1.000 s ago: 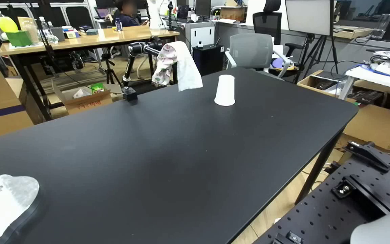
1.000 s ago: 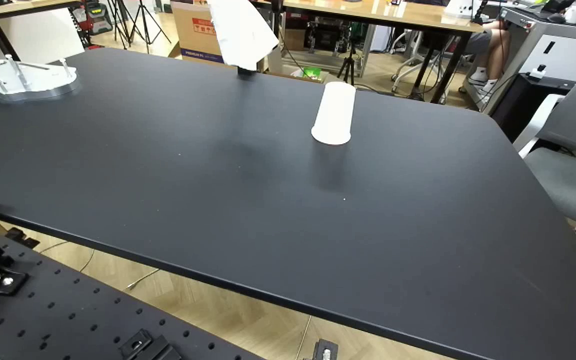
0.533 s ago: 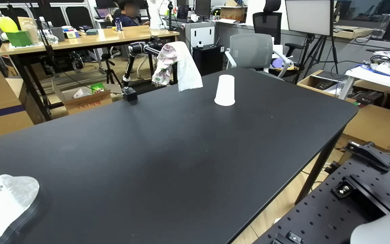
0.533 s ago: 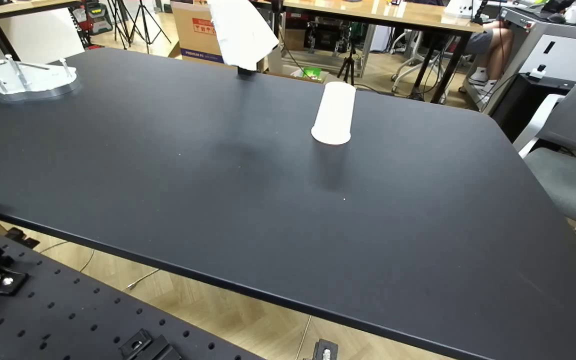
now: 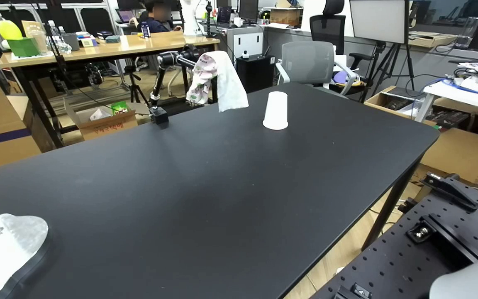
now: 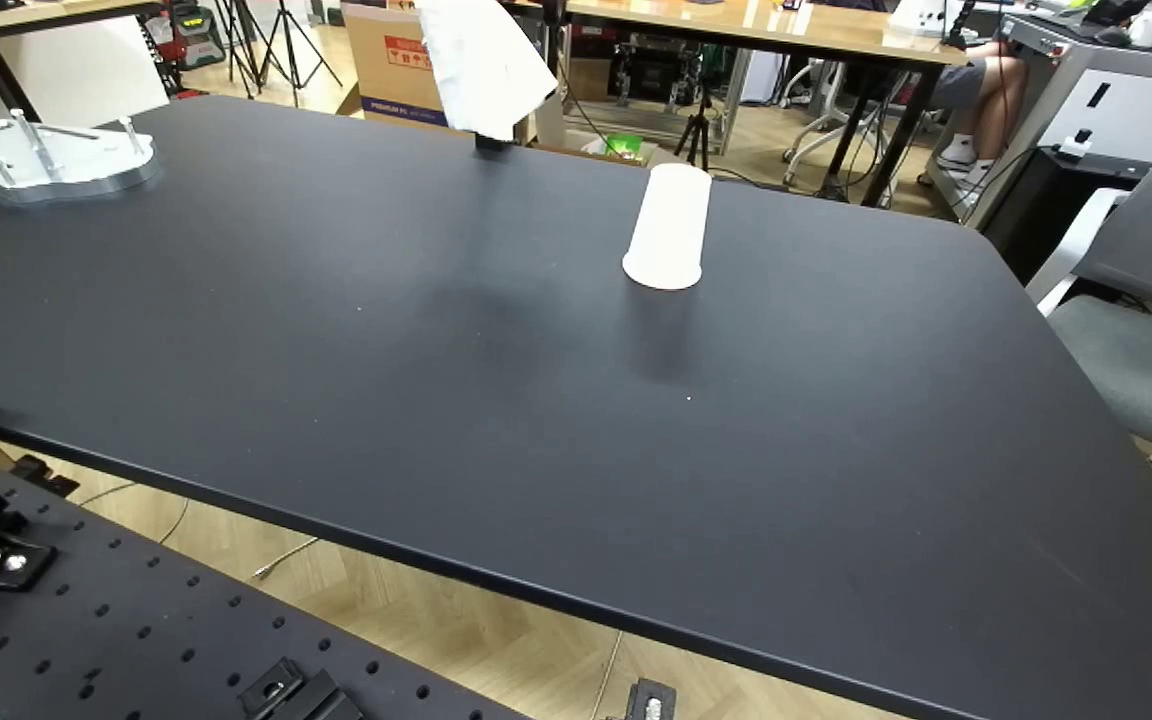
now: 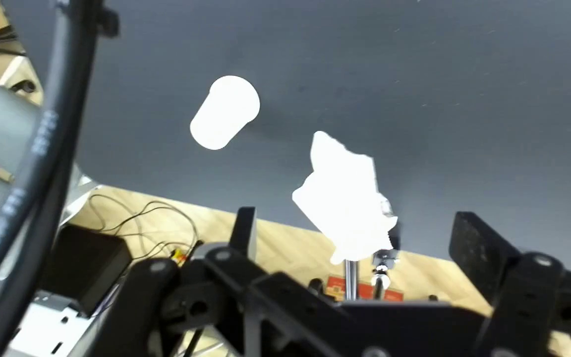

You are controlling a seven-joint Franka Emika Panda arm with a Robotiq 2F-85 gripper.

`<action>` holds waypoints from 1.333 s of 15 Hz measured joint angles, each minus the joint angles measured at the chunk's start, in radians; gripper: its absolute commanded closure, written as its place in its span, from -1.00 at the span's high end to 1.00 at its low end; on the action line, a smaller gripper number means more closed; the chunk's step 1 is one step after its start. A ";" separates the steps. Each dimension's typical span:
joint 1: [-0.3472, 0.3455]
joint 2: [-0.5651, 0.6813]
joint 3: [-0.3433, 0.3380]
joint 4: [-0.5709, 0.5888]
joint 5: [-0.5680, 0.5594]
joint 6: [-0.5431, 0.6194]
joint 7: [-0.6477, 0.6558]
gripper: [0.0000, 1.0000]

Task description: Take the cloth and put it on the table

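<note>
A white cloth (image 5: 229, 85) with a pink-and-green patterned part hangs draped over a jointed black stand arm (image 5: 162, 74) at the table's far edge. The cloth also shows in an exterior view (image 6: 484, 70) and, overexposed, in the wrist view (image 7: 345, 198). Its lower end hangs free. The black table (image 5: 206, 187) lies beneath and in front of it. My gripper (image 7: 355, 223) shows only in the wrist view. Its black fingers (image 7: 243, 230) stand wide apart and hold nothing. The cloth shows between them in that view; how far off it is, I cannot tell.
A white cup (image 5: 276, 111) stands upside down near the cloth and also shows in the wrist view (image 7: 224, 112). A white cloud-shaped board (image 6: 46, 155) with pegs lies at one end of the table. A grey chair (image 5: 308, 62) stands beyond. A black cable (image 7: 32, 163) crosses the wrist view.
</note>
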 measured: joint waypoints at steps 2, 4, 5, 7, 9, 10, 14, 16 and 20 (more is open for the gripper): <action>-0.059 0.041 0.004 0.001 -0.078 0.084 0.022 1.00; -0.100 0.095 0.006 0.005 -0.126 0.147 0.044 1.00; -0.112 0.124 0.006 0.009 -0.140 0.169 0.051 1.00; -0.118 0.187 0.006 0.020 -0.149 0.200 0.056 1.00; -0.114 0.254 0.006 0.042 -0.150 0.223 0.057 1.00; -0.111 0.287 0.006 0.055 -0.150 0.232 0.057 1.00; -0.080 0.404 0.005 0.120 -0.147 0.241 0.056 1.00; -0.055 0.454 0.003 0.150 -0.138 0.240 0.052 1.00; 0.002 0.546 -0.006 0.199 -0.069 0.242 0.033 1.00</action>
